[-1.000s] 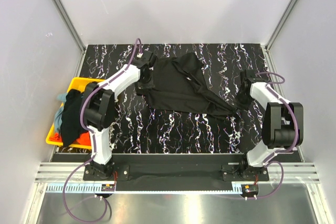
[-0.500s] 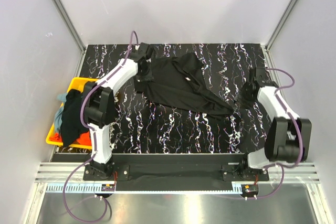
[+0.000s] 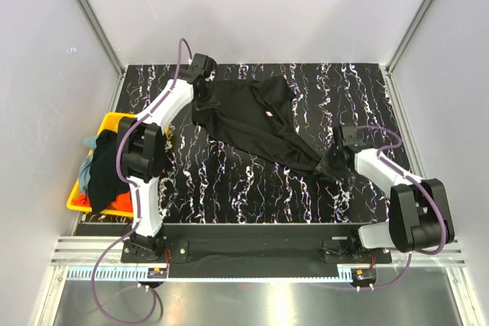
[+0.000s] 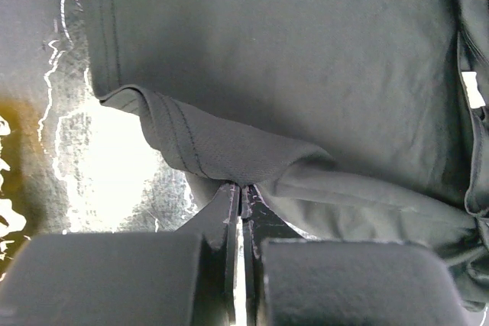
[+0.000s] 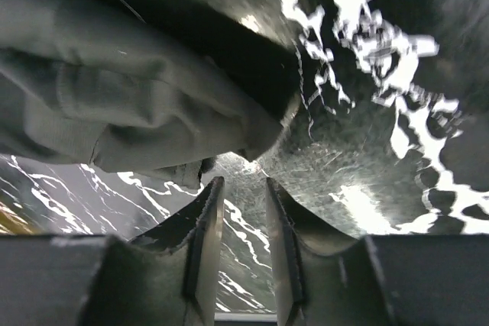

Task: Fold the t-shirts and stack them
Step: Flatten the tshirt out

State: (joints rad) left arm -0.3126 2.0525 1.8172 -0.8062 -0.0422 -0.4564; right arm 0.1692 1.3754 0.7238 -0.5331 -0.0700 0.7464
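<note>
- A black t-shirt [image 3: 256,124] is spread on the marbled table [image 3: 229,181], with its long axis laid diagonally from the far left down to the near right.
- The wide, flatter part is seen at the far-left end; the shirt narrows to a bunched tip at the near-right end.
- A hemmed fold of the shirt is pinched between the closed fingers of the left hand [image 4: 241,188] at the far-left end.
- The right hand [image 5: 243,181] is held low at the bunched tip, its fingers slightly parted, with only table seen between them.
- Other shirts [image 3: 103,166] are heaped in a yellow bin [image 3: 114,121] at the table's left edge.
</note>
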